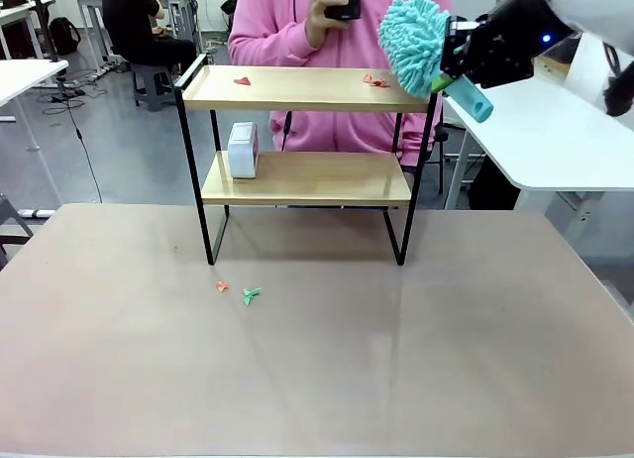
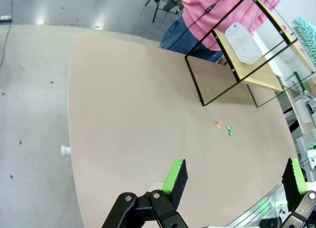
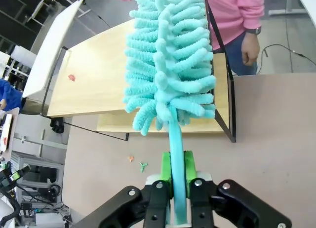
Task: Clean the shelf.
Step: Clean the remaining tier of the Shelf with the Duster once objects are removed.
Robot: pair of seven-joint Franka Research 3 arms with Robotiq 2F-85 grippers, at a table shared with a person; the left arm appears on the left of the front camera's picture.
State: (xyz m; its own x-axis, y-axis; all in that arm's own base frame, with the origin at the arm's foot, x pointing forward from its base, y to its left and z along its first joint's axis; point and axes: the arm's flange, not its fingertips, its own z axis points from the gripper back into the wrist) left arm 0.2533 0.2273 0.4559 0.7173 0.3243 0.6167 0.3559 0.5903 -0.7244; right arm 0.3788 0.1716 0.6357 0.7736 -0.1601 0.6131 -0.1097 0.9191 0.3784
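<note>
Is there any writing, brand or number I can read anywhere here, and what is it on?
None can be read.
The white box on the shelf's lower board shows faint marks, too blurred to read.
The duster bears no visible print.

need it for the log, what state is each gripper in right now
Left gripper: open, fingers wide apart, holding nothing.
Right gripper: closed on the handle of the teal duster.
</note>
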